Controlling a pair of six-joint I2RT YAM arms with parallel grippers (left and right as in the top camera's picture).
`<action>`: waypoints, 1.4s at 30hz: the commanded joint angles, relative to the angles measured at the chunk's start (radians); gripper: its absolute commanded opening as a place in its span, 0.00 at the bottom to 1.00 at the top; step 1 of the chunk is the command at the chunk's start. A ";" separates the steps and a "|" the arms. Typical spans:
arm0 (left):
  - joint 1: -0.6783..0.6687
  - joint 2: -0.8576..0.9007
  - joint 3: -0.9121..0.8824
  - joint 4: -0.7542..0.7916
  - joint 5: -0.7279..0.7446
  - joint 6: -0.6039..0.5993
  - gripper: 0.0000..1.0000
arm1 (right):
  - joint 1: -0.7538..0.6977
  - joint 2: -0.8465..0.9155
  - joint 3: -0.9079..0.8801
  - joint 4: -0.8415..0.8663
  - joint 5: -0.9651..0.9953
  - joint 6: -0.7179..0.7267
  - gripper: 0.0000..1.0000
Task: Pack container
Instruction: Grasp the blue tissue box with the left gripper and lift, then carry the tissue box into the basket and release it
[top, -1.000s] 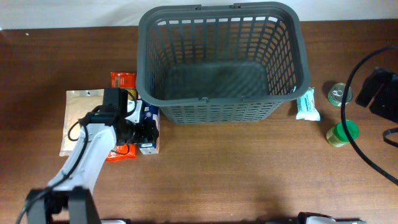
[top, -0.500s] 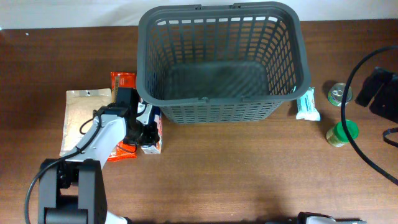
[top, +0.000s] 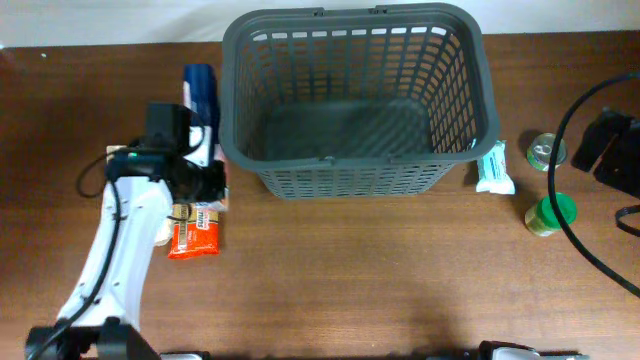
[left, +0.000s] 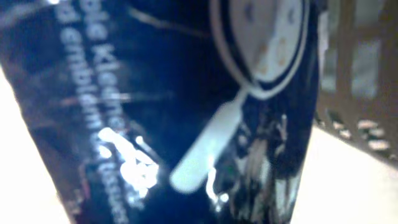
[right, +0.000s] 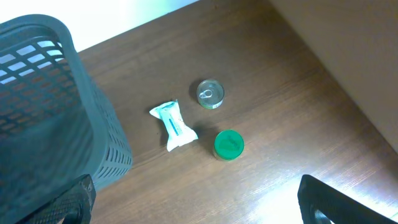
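- The container (top: 350, 178): one dark grey slotted basket. It stands upright at the far middle of the table (top: 380, 290) with its mouth up.
- Left gripper (top: 207, 165): one of two. It is closed on one dark blue package (top: 200, 88), held just beside the basket's left wall. In the left wrist view the package (left: 155, 112) fills the frame, blurred, with pale lettering, and the fingers themselves do not show.
- Right gripper (right: 196, 186): its jaws stand wide apart with nothing between them, over the table's right end.
- Right of the basket are three things, each one of a kind:
  - one white and teal packet (top: 495, 168), just beside the basket's near right corner
  - one small tin can (top: 546, 152)
  - one green-lidded jar (top: 550, 213), nearer than the can
- Left of the basket two things lie flat:
  - one silver foil pouch (top: 118, 165), partly under the left arm
  - one orange packet (top: 195, 238)
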 joint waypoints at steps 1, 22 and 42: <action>0.035 -0.040 0.086 -0.018 -0.114 -0.018 0.02 | 0.004 0.001 0.001 -0.006 -0.003 0.012 0.99; -0.308 -0.058 0.711 0.202 -0.118 0.967 0.02 | 0.004 0.001 0.001 -0.006 -0.005 0.013 0.99; -0.473 0.433 0.710 0.187 -0.330 1.150 0.02 | 0.004 0.000 0.001 -0.006 -0.055 0.011 0.99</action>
